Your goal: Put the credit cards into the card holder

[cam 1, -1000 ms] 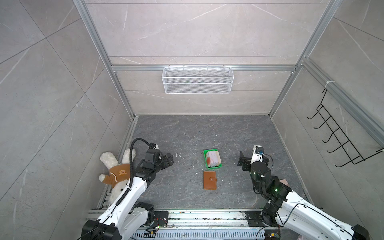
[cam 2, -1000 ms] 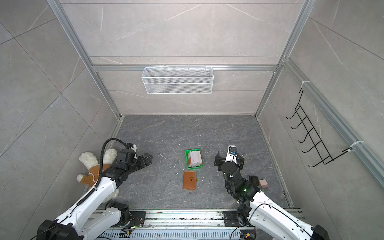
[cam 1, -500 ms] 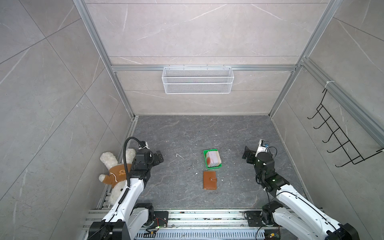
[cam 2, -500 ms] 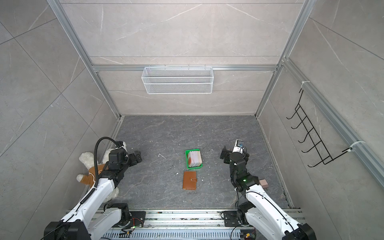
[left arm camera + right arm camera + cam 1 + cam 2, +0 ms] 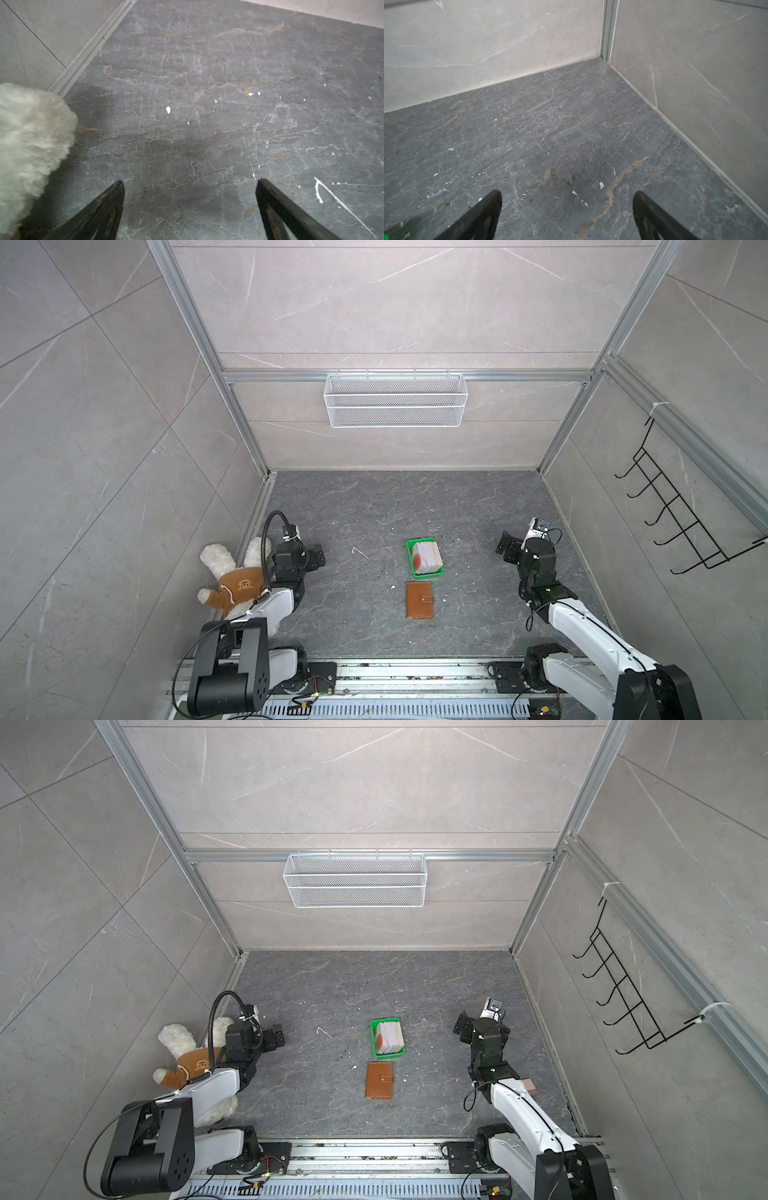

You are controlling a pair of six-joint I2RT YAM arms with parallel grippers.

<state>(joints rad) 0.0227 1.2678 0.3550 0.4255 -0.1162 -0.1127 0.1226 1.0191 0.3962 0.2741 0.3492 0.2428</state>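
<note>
The credit cards stand as a pale stack with a red-orange circle inside a small green tray mid-floor. Just in front of it the card holder lies as a closed tan-brown wallet with its snap tab fastened. My left gripper is open and empty over bare floor, well left of both. Far to their right, my right gripper is open too, with nothing between its fingers.
A white plush toy in a brown jacket lies against the left wall beside my left arm. A wire basket hangs on the back wall, a black hook rack on the right wall. A small pinkish block sits behind my right arm.
Both arms have drawn back from the middle: the left gripper moved left toward the plush toy, the right gripper moved right and farther back. Cards and wallet have not moved.
</note>
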